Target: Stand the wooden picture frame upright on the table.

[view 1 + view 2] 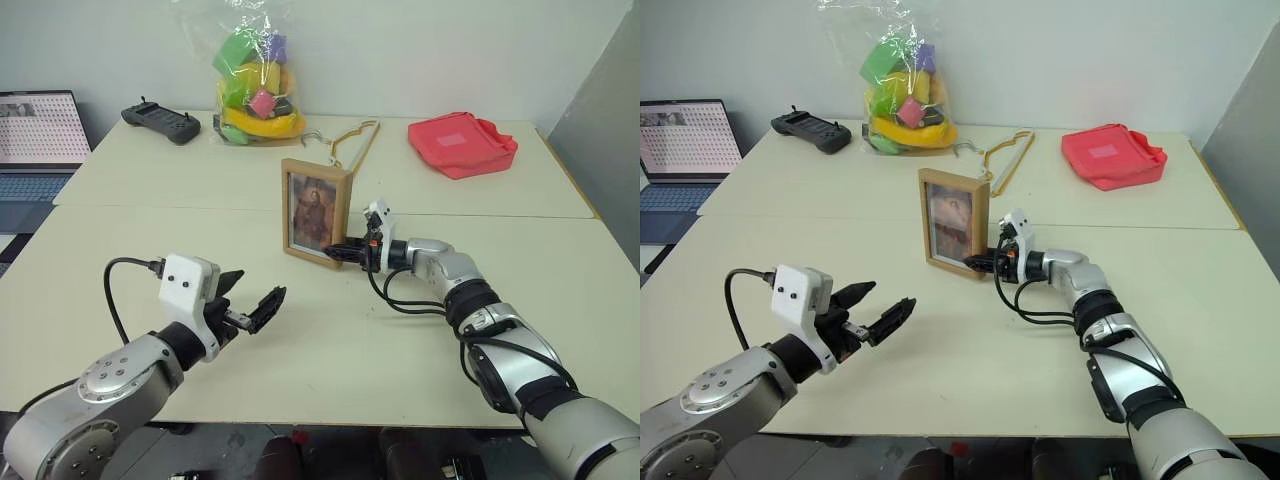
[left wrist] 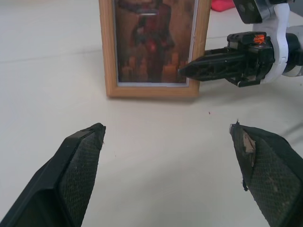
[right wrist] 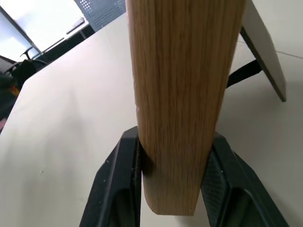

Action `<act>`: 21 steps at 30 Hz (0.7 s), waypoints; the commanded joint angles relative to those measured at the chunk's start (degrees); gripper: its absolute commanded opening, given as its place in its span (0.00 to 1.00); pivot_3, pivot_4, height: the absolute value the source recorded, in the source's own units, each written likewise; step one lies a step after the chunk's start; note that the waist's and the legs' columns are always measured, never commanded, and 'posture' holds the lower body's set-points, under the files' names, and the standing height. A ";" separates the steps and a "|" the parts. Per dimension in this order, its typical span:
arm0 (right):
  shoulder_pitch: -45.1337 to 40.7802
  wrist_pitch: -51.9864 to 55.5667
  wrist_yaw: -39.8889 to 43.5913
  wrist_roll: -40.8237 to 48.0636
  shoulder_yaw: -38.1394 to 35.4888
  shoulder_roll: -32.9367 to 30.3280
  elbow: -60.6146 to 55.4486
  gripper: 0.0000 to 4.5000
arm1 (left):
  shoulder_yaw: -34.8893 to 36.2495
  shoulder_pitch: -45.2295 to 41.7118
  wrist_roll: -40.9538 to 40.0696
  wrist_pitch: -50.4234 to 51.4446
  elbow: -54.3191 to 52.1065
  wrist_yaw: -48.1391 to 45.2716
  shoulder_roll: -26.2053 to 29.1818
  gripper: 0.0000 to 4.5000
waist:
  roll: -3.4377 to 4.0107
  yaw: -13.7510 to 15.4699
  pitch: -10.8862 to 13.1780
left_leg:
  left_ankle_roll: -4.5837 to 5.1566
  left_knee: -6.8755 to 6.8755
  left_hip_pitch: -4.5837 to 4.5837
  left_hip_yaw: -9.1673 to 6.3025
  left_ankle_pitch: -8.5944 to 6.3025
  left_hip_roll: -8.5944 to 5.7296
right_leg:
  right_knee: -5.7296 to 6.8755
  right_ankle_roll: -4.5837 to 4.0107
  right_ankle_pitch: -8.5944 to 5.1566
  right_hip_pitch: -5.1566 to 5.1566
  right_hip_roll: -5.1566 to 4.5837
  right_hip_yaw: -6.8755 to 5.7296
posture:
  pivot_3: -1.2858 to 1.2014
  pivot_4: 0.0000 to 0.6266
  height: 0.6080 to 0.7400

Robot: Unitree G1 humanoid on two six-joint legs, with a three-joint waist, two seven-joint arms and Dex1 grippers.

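on table [image 1: 420,330], right pincer [image 1: 340,252] grips upright frame [image 1: 316,212].

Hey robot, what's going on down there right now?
Left gripper open, free. Right gripper fingers clamp the wooden picture frame edge. Frame upright on the table, stand out. Nothing in the way.

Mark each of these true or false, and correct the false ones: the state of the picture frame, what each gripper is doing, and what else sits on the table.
1. The wooden picture frame lies flat on the table. False: it stands upright, its fold-out stand swung out behind.
2. The right gripper is shut on the frame's side edge. True.
3. The left gripper holds the frame too. False: it is open, apart from the frame, holding nothing.
4. A red bag lies at the table's far right. True.
5. The laptop is closed. False: its screen is up and lit.
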 commanded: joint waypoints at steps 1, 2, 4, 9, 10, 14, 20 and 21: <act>0.28 -6.13 -1.05 -4.07 -1.28 -0.01 0.68 0.28 | -0.05 -0.46 1.99 -1.28 -0.27 -2.11 -0.66 1.00 | 0.00 0.01 0.00 | 0.00 0.00 0.00 -0.02 0.00 0.00 | 0.00 0.00 0.00 0.02 0.01 -0.01 | 0.52 0.24 1.00; 0.79 -6.45 -1.78 -4.74 -1.58 0.12 0.87 0.41 | -0.11 -0.74 2.33 -1.20 0.04 -2.63 -0.82 1.00 | 0.00 0.00 0.00 | 0.01 0.00 0.01 0.00 0.00 0.00 | 0.00 0.00 0.00 0.02 0.02 0.00 | 0.52 0.24 1.00; 1.28 -6.96 -2.79 -5.67 -2.28 0.39 1.17 0.48 | -0.23 -1.25 3.03 -1.05 0.65 -3.53 -0.90 1.00 | -0.01 0.01 -0.01 | 0.01 0.00 0.00 -0.01 0.00 0.00 | -0.01 0.01 0.00 0.02 0.02 0.00 | 0.52 0.24 1.00; 3.14 -7.30 -3.98 -7.64 -3.24 0.34 -0.94 0.74 | -0.19 -4.16 5.17 -1.08 4.96 -7.26 -0.35 1.00 | -0.01 -0.10 0.00 | 0.01 -0.01 0.01 -0.01 0.00 0.01 | -0.01 0.01 0.00 0.02 0.04 0.00 | 0.52 0.24 1.00; 3.53 -7.08 -4.50 -7.76 -3.61 0.14 -1.65 0.79 | -0.31 -4.79 5.60 -1.11 5.74 -8.10 -0.17 1.00 | -0.01 -0.12 0.00 | 0.01 -0.01 0.01 -0.02 0.00 0.01 | -0.01 0.01 0.00 0.02 0.04 0.00 | 0.52 0.24 1.00; 7.24 -4.30 -4.55 -8.46 -3.79 -3.12 -9.11 0.97 | -0.68 -8.28 7.66 -1.19 9.61 -12.45 1.31 1.00 | -0.01 0.11 -0.01 | 0.01 -0.01 0.01 -0.04 0.00 0.02 | -0.01 0.01 0.00 0.03 0.05 -0.02 | 0.52 0.24 1.00; 16.10 6.43 3.22 -7.84 -2.52 -17.53 -35.64 0.99 | 5.07 -15.37 4.41 3.74 20.51 -23.51 9.99 1.00 | 0.04 0.32 0.05 | 0.00 0.00 -0.09 -0.08 0.00 0.01 | -0.06 0.02 0.00 0.01 0.02 -0.11 | 0.52 0.24 1.00; 16.80 11.30 5.16 -5.22 -3.18 -19.91 -41.10 0.99 | 5.71 -16.88 4.18 4.46 23.41 -26.41 12.33 1.00 | 0.09 0.16 0.09 | 0.01 0.01 -0.12 -0.08 0.00 0.01 | -0.04 0.02 0.00 -0.05 0.03 -0.12 | 0.52 0.24 1.00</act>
